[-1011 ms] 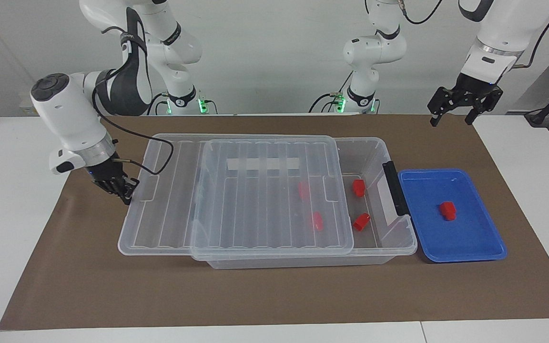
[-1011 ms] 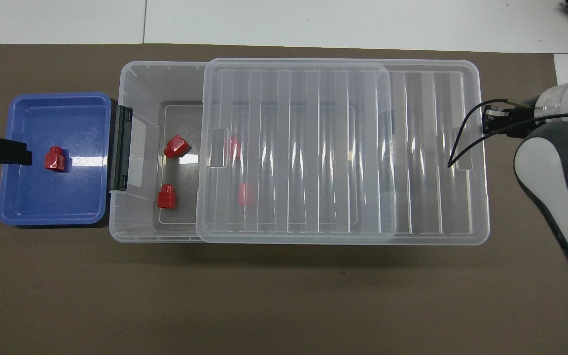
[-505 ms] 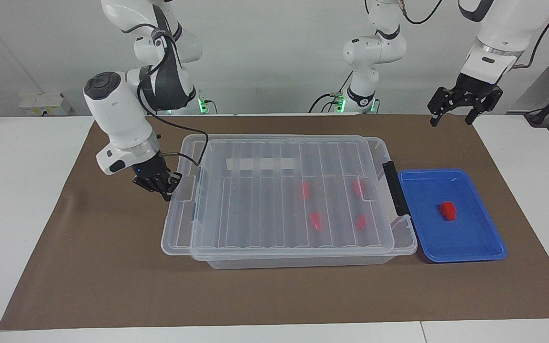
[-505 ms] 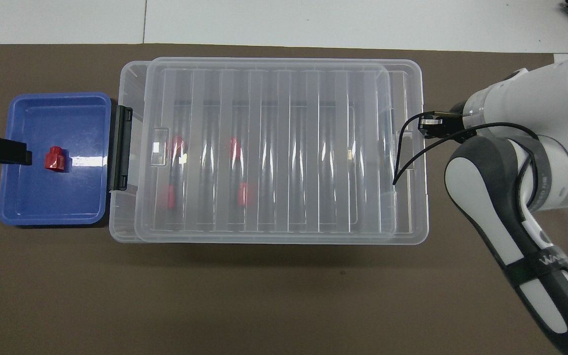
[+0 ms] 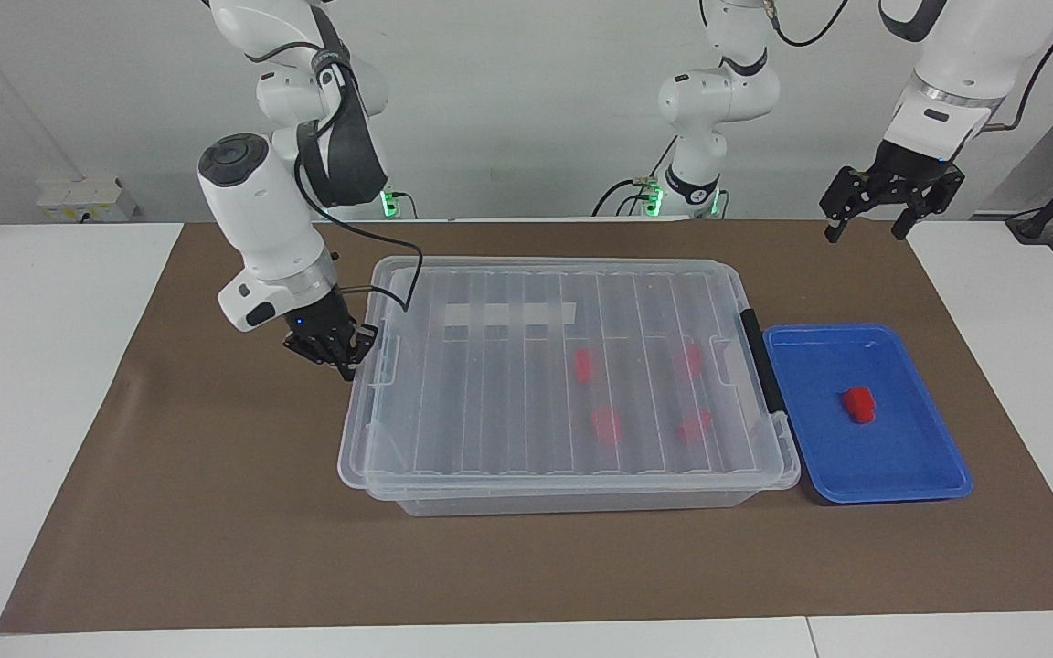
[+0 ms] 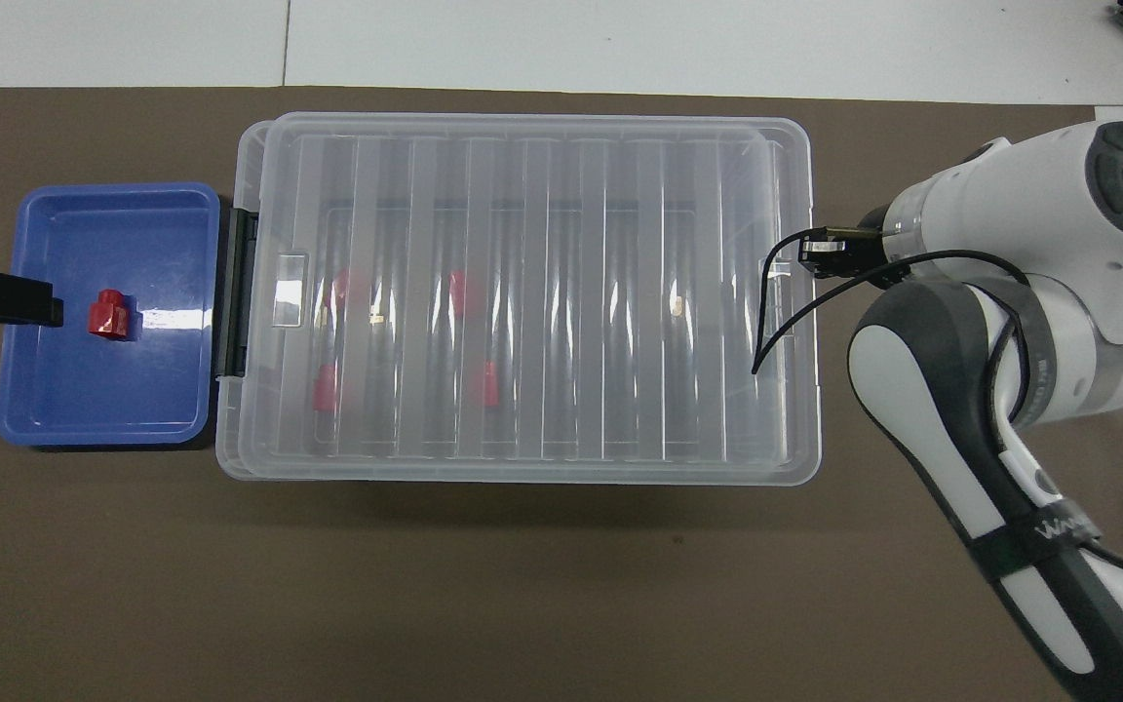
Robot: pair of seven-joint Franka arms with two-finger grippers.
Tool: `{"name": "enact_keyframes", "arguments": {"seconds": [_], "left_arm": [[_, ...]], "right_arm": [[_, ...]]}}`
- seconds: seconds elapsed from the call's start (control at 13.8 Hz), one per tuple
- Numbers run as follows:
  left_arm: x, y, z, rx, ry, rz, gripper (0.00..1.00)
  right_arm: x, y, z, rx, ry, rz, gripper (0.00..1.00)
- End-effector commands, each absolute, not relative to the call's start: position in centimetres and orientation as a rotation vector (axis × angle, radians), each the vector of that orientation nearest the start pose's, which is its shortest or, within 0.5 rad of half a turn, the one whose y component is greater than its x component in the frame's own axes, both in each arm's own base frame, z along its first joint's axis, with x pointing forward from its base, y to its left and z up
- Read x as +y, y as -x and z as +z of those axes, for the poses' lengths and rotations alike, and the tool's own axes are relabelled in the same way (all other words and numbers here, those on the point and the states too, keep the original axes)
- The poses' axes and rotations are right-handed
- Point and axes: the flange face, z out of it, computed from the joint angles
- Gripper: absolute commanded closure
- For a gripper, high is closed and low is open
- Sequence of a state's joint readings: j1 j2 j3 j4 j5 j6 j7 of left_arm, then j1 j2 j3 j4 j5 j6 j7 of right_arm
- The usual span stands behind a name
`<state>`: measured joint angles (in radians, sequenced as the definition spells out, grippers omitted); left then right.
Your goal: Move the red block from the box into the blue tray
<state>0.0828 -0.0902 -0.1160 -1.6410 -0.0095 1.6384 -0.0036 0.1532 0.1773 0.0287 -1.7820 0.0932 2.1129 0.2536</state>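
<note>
Facing view: lid [image 5: 563, 366] drawn almost square over the box [image 5: 581, 498], one red block [image 5: 858, 404] lying in the blue tray [image 5: 938, 480].

Right gripper [image 5: 344, 350] is seen at the lid's edge at the right arm's end, fingers shut together on or against its tab; which of the two cannot be made out. A skewed lid is the risk judged here: if the edge is let go before it seats, it may ride up on the rim or jam against the black latch [image 5: 761, 361]. Left gripper [image 5: 888, 203], fingers apart, waits in the air high beside the blue tray. Four red pieces under the ribbed lid are blurred; in the overhead view the left gripper is cut off by the frame edge.
</note>
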Motion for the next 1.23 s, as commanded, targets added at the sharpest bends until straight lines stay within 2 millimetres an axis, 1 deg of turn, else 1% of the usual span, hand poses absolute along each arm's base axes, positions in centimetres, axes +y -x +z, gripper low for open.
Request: {"name": "enact_keyframes", "arguments": {"seconds": [0.0, 0.29, 0.51, 0.58, 0.72, 0.87, 0.94, 1.01, 1.16], "left_arm": [[-2.3, -52.4, 64.7, 0.043, 3.145, -0.127, 0.00], [-2.3, -52.4, 64.8, 0.043, 3.145, -0.129, 0.00], [-2.3, -52.4, 64.8, 0.043, 3.145, -0.129, 0.00], [-2.3, -52.4, 64.7, 0.043, 3.145, -0.127, 0.00], [-2.2, -52.5, 64.6, 0.040, 3.146, -0.122, 0.00], [-2.0, -52.6, 64.6, 0.033, 3.146, -0.122, 0.00], [-1.9, -52.6, 64.6, 0.031, 3.146, -0.122, 0.00], [-1.9, -52.6, 64.6, 0.031, 3.146, -0.122, 0.00], [-1.9, -52.6, 64.6, 0.031, 3.146, -0.122, 0.00]], "right_arm": [[12.7, -60.9, 46.9, 0.188, 2.989, -0.186, 1.00], [12.6, -61.1, 47.1, 0.188, 2.988, -0.191, 1.00], [11.6, -61.1, 47.9, 0.213, 2.986, -0.199, 1.00], [11.1, -60.9, 48.6, 0.220, 2.987, -0.210, 1.00], [9.5, -60.3, 50.2, 0.259, 2.996, -0.209, 1.00], [7.0, -59.6, 51.8, 0.326, 3.002, -0.175, 1.00], [6.0, -59.3, 52.3, 0.357, 3.006, -0.152, 0.39], [5.1, -58.9, 53.0, 0.377, 3.008, -0.147, 0.00], [3.8, -58.3, 55.4, 0.378, 3.058, -0.155, 0.00]]}}
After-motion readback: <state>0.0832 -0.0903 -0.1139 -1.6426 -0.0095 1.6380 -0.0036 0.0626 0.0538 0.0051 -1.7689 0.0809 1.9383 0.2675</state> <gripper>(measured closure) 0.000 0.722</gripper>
